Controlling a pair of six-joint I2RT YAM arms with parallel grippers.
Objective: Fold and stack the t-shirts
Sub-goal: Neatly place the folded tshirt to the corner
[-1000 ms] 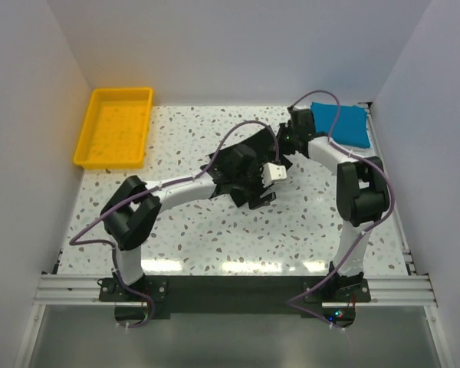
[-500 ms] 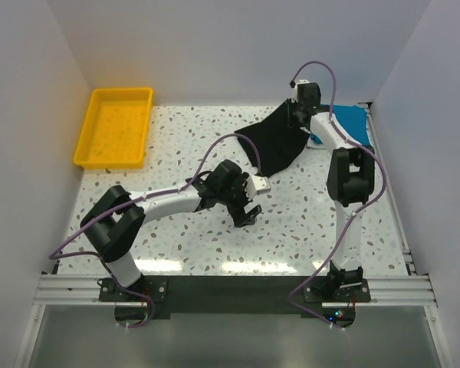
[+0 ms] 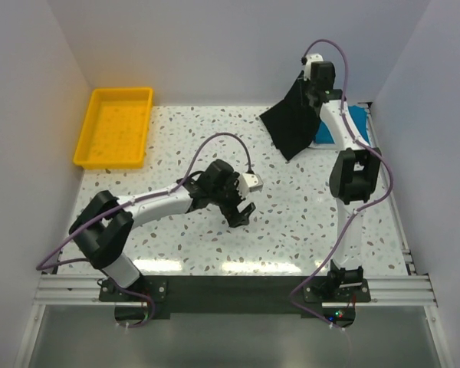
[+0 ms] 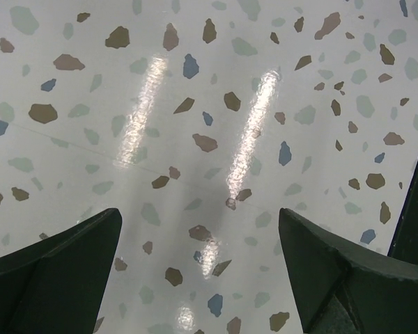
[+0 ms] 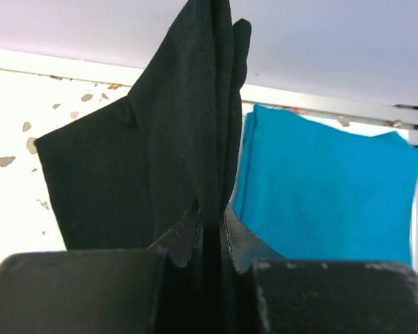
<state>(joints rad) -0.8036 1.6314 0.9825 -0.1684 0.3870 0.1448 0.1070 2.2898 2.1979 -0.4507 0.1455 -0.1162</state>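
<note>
While gaping wide over speckled table point(image 3: 291, 222) with left gripper point(image 4: 200, 217), pinches hanging black t-shirt point(image 3: 291, 126) in right gripper point(image 5: 212, 229), beside folded blue t-shirt point(image 5: 320, 181).

Your left arm point(image 3: 161, 201) stretches low and forward toward the middle, its elbow bent near the base. The left gripper point(image 4: 202, 278) points downward with its fingers point(image 4: 56, 271) spread wide and nothing between them. Your right arm point(image 3: 345, 176) stands tall at the far right, forearm reaching up and away. The right gripper point(image 5: 212, 233) is raised high, its fingers pinched tight on a fold of the black t-shirt point(image 5: 125, 174).
</note>
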